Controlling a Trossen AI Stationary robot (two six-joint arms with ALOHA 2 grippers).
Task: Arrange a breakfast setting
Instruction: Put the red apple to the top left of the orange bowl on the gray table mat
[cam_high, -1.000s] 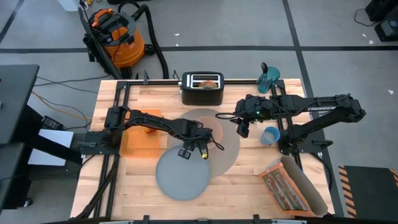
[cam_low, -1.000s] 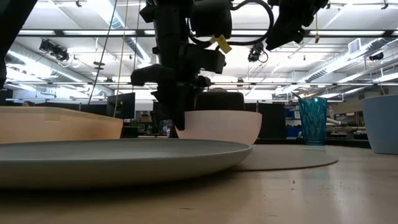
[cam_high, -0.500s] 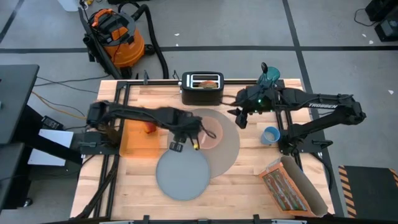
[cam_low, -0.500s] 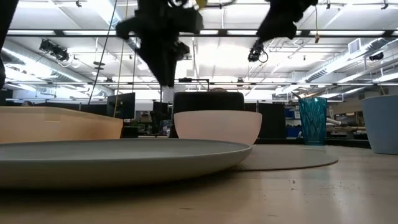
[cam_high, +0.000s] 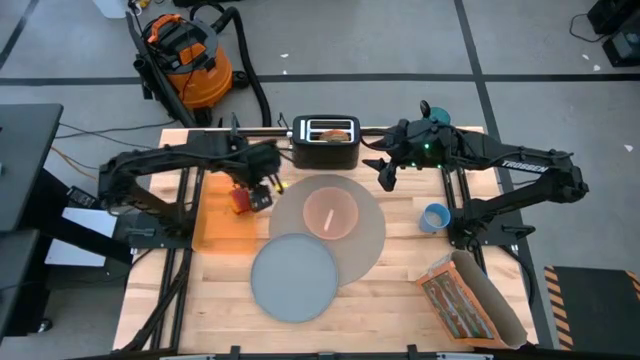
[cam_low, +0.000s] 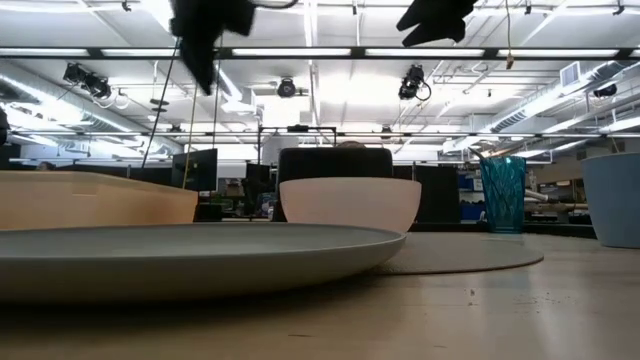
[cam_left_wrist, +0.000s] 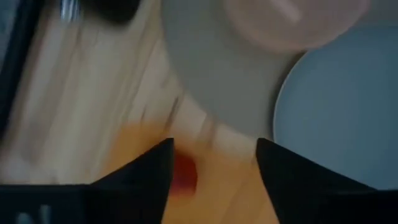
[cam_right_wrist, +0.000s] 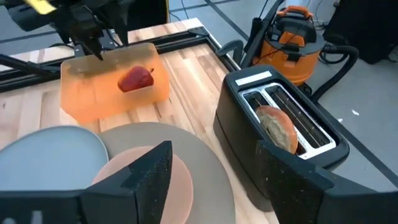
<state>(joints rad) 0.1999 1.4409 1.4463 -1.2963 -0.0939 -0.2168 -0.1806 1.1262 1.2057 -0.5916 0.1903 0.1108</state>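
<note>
The translucent pink bowl (cam_high: 330, 212) stands on the large round grey mat (cam_high: 365, 240); a pale slim thing lies in it, perhaps the spoon. The grey plate (cam_high: 293, 280) lies with its far edge on the mat. The red apple (cam_right_wrist: 135, 79) lies in an orange tray (cam_high: 215, 228). The bagel (cam_right_wrist: 277, 127) sticks up from the black toaster's slot. My left gripper (cam_high: 262, 188) is open and empty, raised over the tray's far right corner near the apple (cam_left_wrist: 183, 173). My right gripper (cam_high: 383, 175) is open and empty, raised just right of the toaster.
The black toaster (cam_high: 325, 150) stands at the far edge, middle. The teal bottle (cam_high: 432, 125) is at the far right, the small blue cup (cam_high: 435, 216) right of the mat, the orange cereal box (cam_high: 458, 305) lying at the near right. Bare wood shows near left.
My left gripper has risen from beside the bowl and swung toward the table's far left, ending over the orange tray by the apple. My right gripper has risen and gone toward the far edge, nearer the toaster. The bowl, plate and mat have stayed put.
</note>
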